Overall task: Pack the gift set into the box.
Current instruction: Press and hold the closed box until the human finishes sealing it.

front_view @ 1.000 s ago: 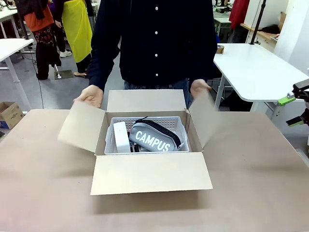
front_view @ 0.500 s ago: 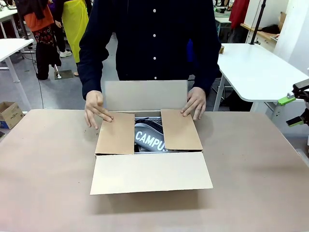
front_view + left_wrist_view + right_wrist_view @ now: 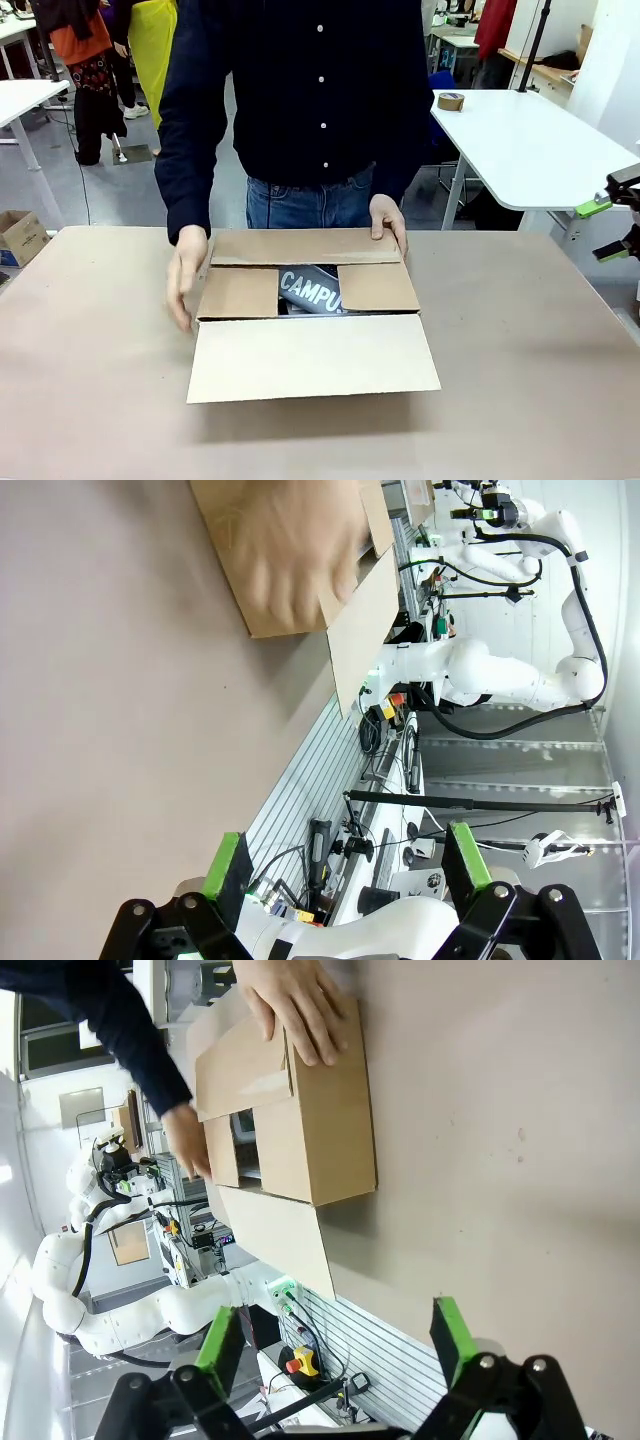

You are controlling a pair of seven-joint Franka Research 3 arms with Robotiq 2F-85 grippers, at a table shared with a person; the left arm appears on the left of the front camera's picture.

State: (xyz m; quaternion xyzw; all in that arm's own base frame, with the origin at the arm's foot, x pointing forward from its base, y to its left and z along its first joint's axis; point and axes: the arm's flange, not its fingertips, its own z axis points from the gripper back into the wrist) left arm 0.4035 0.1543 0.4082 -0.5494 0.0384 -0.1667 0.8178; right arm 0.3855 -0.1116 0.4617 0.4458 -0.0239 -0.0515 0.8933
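Even, diffuse indoor light, bright across the front view; a soft shadow falls on the table [image 3: 90, 380] under the near flap of the box [image 3: 310, 355], lower centre; the person's hand [image 3: 186, 275] at centre left is motion-blurred; the left wrist view smears that hand at top centre; both wrist views bow lines toward their edges; the right wrist view's left edge is washed pale.

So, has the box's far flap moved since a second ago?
Yes: the far flap has folded down towards the near flap, which lies unmoved.
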